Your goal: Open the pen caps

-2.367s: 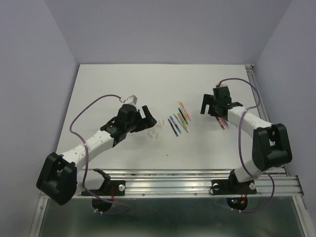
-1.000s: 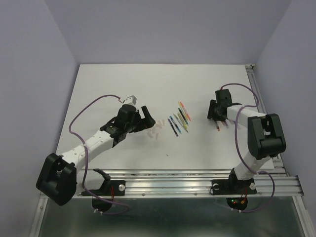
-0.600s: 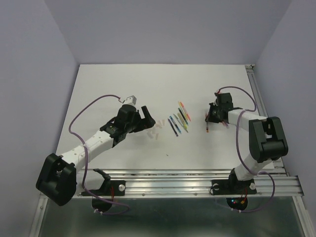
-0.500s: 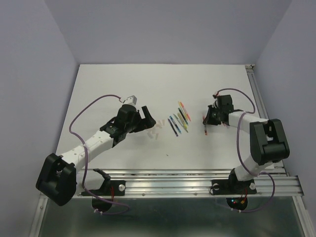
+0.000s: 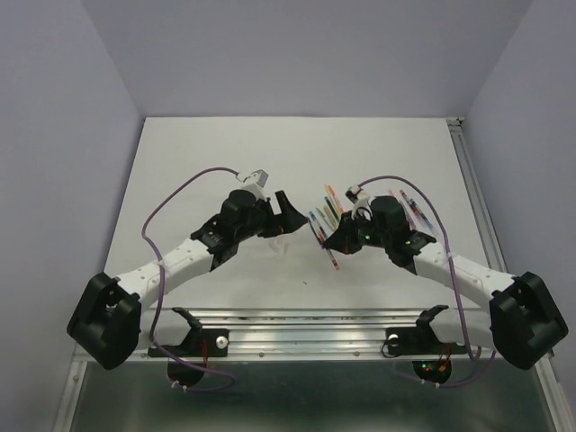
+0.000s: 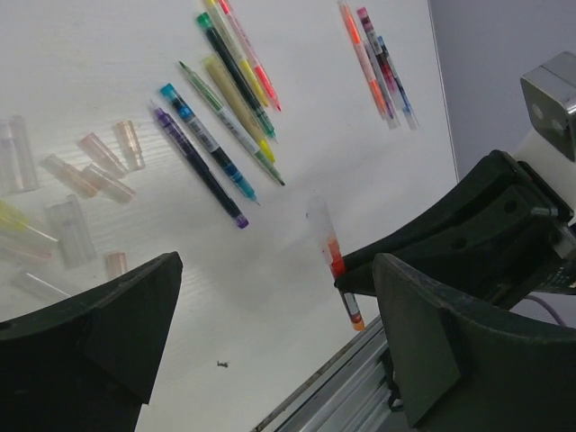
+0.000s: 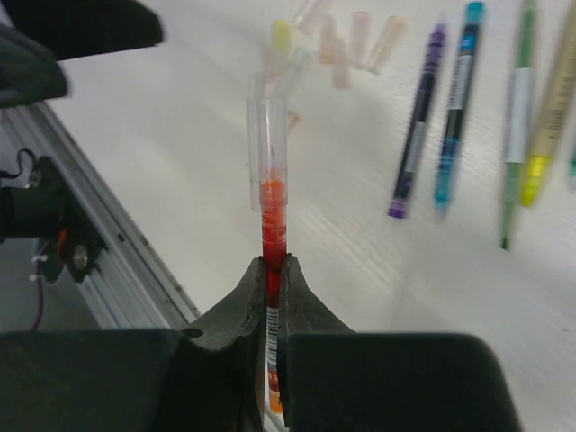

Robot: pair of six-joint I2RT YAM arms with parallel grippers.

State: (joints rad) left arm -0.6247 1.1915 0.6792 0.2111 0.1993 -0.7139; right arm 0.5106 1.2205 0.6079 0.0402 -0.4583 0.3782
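My right gripper [image 7: 273, 265] is shut on a red pen [image 7: 273, 229], held above the table. A clear pen cap [image 7: 268, 135] still sits over the pen's tip. In the top view the right gripper [image 5: 338, 245] is at the table's middle, with the red pen [image 5: 334, 258] pointing toward the near edge. My left gripper [image 5: 286, 214] is open just to its left. In the left wrist view the left gripper [image 6: 277, 297] faces the red pen [image 6: 337, 267], with nothing between its jaws. Several loose pen caps [image 6: 90, 171] lie in a pile.
Several uncapped pens [image 6: 220, 135] lie side by side beyond the grippers. A few capped pens [image 6: 378, 58] lie farther right. The metal rail [image 7: 90, 207] runs along the table's near edge.
My right gripper shut on the red pen at the right side, lifted it and swung to the table's middle. The left gripper shifted a little to the right, still open.
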